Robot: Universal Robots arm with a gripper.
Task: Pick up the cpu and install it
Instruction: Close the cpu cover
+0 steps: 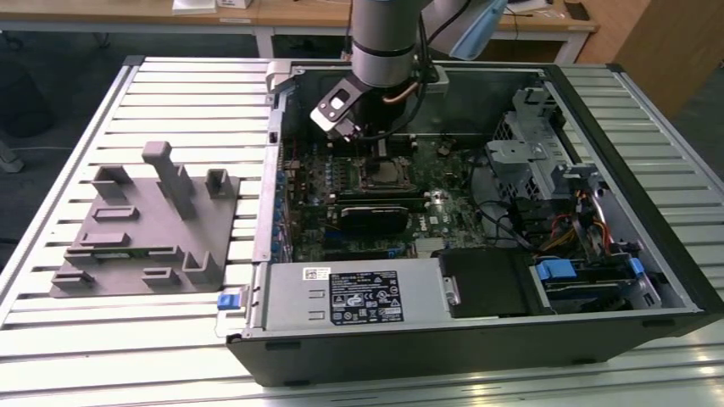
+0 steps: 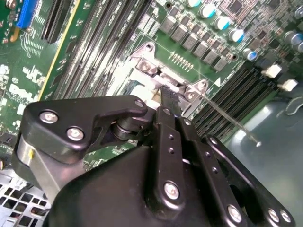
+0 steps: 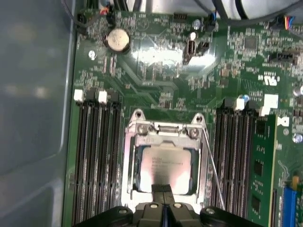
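With the gripper [image 3: 162, 187] pressed together, its tip just over the cpu [image 3: 164, 163] lying flat in the socket frame [image 3: 129, 161] beneath it, keep contact level and light; sideways drag would likely unseat it

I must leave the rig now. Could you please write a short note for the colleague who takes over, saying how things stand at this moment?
Gripper: shut, holding nothing, tips at one edge of the cpu; whether they touch it, I cannot tell.
Cpu: lies flat inside the socket frame, within the open computer case.
Done: the cpu is placed in its socket.
Left: I cannot tell whether it is fully seated or the frame locked.
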